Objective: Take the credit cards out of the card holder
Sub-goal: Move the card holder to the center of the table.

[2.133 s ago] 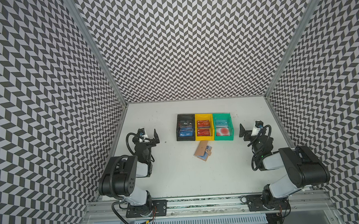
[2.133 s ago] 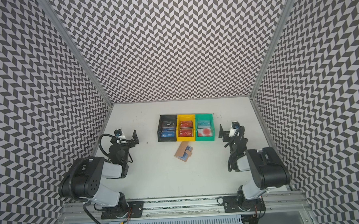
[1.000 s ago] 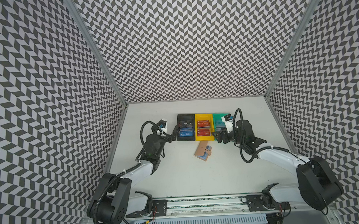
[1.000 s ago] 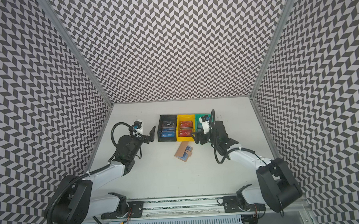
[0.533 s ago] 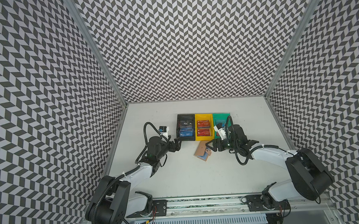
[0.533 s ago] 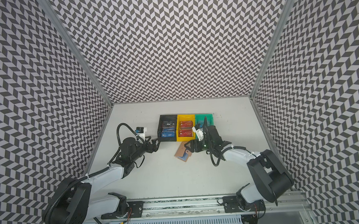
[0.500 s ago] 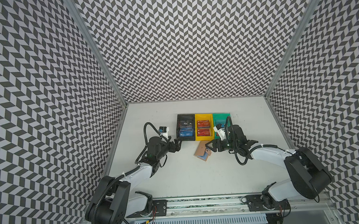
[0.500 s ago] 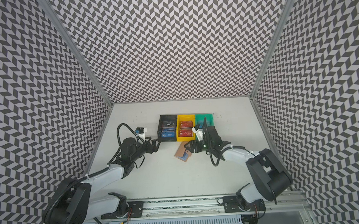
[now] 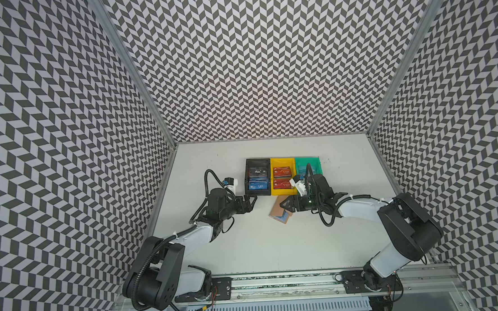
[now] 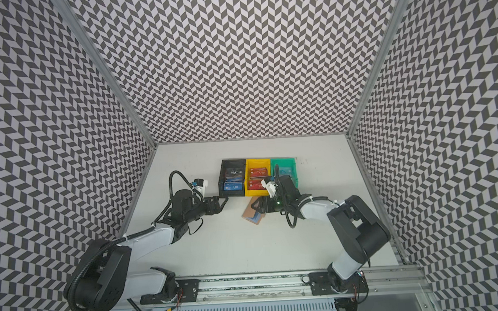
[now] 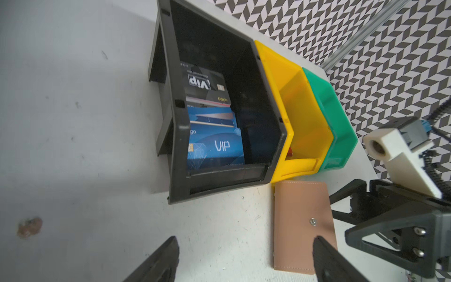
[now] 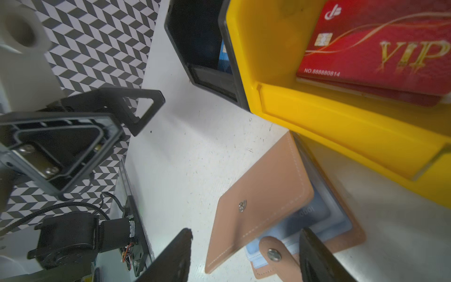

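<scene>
The tan card holder (image 9: pixel 277 210) (image 10: pixel 250 211) lies on the white table in front of the yellow bin. Its front cover (image 12: pixel 263 195) stands slightly lifted, and pale blue sleeves (image 12: pixel 314 217) and the unfastened snap tab (image 12: pixel 275 254) show under it. Any credit cards inside it are hidden, apart from faint print through a sleeve. My right gripper (image 9: pixel 287 208) (image 12: pixel 246 232) is open and low, with its jaws on either side of the holder's tab corner. My left gripper (image 9: pixel 251 201) (image 11: pixel 245 241) is open over bare table to the left of the holder (image 11: pixel 302 219), at the black bin's front corner.
Three bins stand in a row behind the holder: black (image 9: pixel 257 161) with blue and black VIP cards (image 11: pixel 214 146), yellow (image 9: pixel 282 160) with red VIP cards (image 12: pixel 378 48), and green (image 9: pixel 307 160). Patterned walls close in the table on three sides.
Both arms have reached from the table's sides in to the middle. The right gripper has come down to the card holder and its jaws have narrowed a little. The left is still moving beside the black bin.
</scene>
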### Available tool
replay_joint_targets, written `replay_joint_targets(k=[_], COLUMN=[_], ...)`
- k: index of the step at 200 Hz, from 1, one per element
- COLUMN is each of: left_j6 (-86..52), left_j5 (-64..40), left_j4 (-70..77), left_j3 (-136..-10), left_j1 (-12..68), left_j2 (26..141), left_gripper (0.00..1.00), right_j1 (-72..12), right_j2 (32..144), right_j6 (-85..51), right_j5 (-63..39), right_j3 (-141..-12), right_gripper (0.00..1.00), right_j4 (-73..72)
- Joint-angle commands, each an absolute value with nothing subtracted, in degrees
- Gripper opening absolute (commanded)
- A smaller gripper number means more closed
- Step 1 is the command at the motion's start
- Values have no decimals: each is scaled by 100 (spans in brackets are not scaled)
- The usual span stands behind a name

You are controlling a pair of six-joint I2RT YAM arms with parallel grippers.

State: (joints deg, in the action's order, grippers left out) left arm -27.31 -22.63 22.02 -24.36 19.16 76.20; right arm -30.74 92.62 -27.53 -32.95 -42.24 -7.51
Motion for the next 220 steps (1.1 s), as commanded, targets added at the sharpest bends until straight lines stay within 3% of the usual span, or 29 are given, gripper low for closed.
replay_joint_targets(k=[1,19,131,220], left_j6=[-2857,-2872,-3151,-3590], left_j5=[-2399,-2499,-2627,-3093], left_j4=[1998,1936,1789,1937], left_j3=[-2573,-2614,-2533,-2174], left_j1=[1942,1944,1769,1328], left_j2=[7695,7751,7658,7446], left_gripper=[86,84,83,82], right_j1=[-3112,-3121,-3244,-3779], right_j2=[9387,9481,10088,10661], right_j6=[-2903,-2942,-2854,-1319], right_j5=[-3460,-3456,-3415,-3789], right_j3=[-4439,-4556,-5039,-6066], right_gripper=[68,64,14,8], right_j4=[-973,-872,-151,1149])
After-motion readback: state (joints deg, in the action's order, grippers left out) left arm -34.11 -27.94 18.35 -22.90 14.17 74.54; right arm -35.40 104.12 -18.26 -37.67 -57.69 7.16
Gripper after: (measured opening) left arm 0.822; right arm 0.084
